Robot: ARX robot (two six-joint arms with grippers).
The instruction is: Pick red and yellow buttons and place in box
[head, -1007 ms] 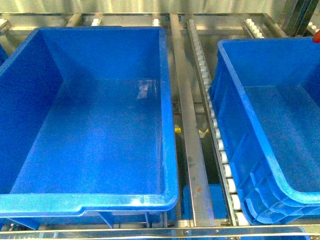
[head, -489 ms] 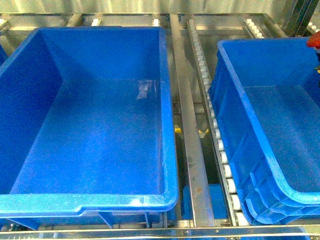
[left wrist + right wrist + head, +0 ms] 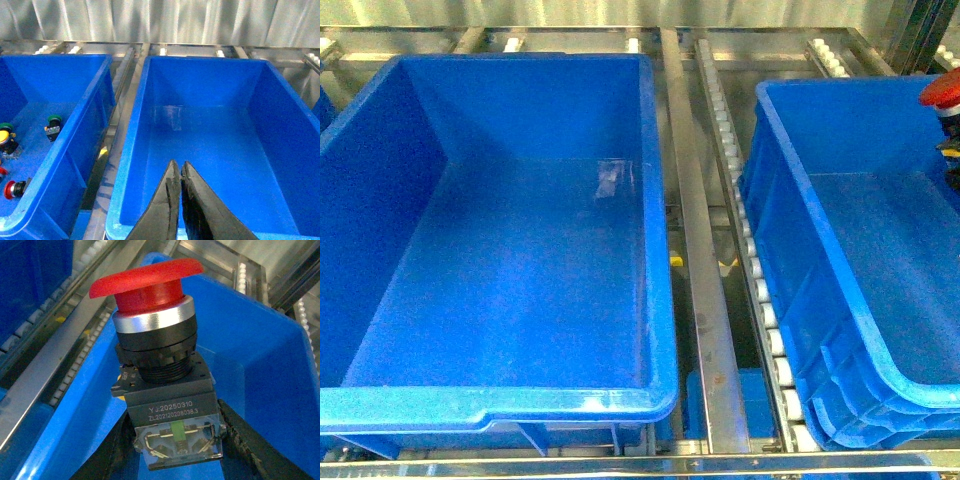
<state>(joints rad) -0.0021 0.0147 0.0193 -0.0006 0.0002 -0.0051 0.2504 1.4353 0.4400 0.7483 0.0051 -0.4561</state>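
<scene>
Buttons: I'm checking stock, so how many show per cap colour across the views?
Red buttons: 2 (one between the right fingers)
Yellow buttons: 1
Green buttons: 2
Total: 5; a red sliver at the left wrist view's edge is uncounted.

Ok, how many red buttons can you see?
2 certain. One red button is gripped by the right end effector above the right tote. The second red button lies in the blue bin seen by the left wrist camera. A red sliver at that picture's edge may be a third.
</scene>
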